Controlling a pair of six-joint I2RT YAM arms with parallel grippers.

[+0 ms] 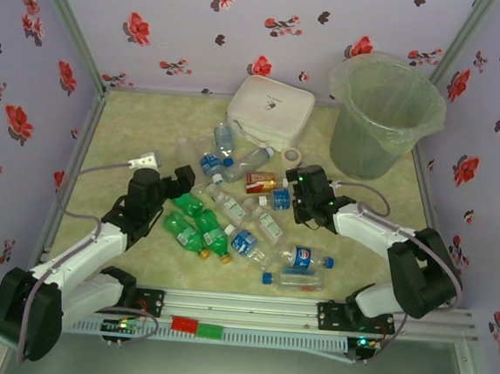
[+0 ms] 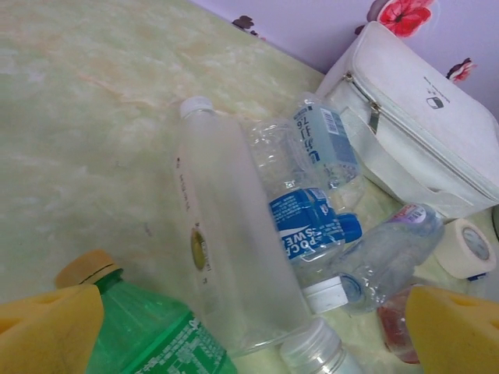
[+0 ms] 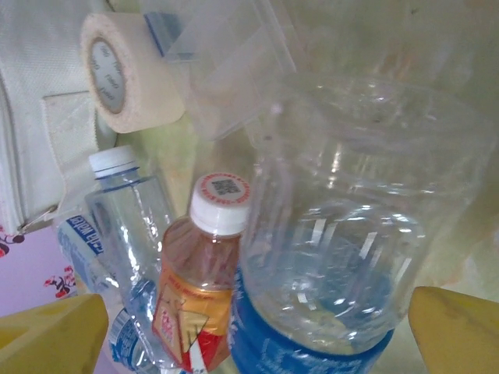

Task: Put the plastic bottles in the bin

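Note:
Several plastic bottles [image 1: 245, 226] lie scattered mid-table: green ones [image 1: 185, 229], clear blue-labelled ones [image 1: 307, 260] and an amber one [image 1: 259, 183]. The grey-green bin [image 1: 383, 115] stands at the back right. My left gripper [image 1: 179, 179] is open, low over a frosted clear bottle [image 2: 226, 249] and a green bottle [image 2: 148, 335], its yellow pads [image 2: 47, 331] wide apart. My right gripper [image 3: 257, 335] is open too. A clear blue-labelled bottle [image 3: 343, 234] lies between its pads [image 3: 456, 331], with the amber bottle [image 3: 199, 288] just to the left.
A white rounded box [image 1: 270, 110] sits at the back centre, with a tape roll [image 1: 292, 156] in front of it. A small white part [image 1: 146, 157] with its cable sits on my left wrist. Floral walls enclose the table on three sides.

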